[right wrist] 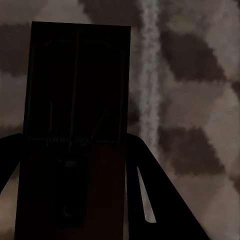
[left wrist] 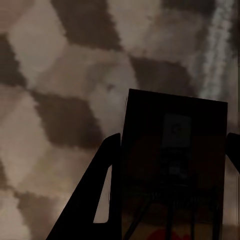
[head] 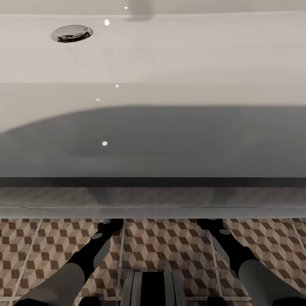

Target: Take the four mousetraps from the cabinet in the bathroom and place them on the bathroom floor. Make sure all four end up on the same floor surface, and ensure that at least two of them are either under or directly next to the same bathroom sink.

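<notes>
Sink point(head: 178, 55): white basin spans the head view from 9 to 3 o'clock, chrome drain point(head: 72, 33) at 11 o'clock, front edge overhanging the floor

Floor point(head: 170, 242): cube-pattern tiles along the 6 o'clock strip of the head view; both arms reach forward and vanish under the sink edge, left arm point(head: 91, 250) at 7 o'clock, right arm point(head: 231, 250) at 5 o'clock

Left tool point(left wrist: 170, 150): clenched on a mousetrap, left trap point(left wrist: 175, 150), dark board between the fingers, long axis running out along them, tiles close behind

Right tool point(right wrist: 75, 145): clenched on a second mousetrap, right trap point(right wrist: 75, 85), spring and wire visible, long axis also along the fingers; a grout line point(right wrist: 149, 75) runs just beside it, parallel

Key relation (judgement): each trap hangs just over floor beneath the sink, so the coming move is straight down and let go. Whether either board touches tile, cannot tell. Neither arm looks nearer. The other two traps: whereabouts unknown
</notes>
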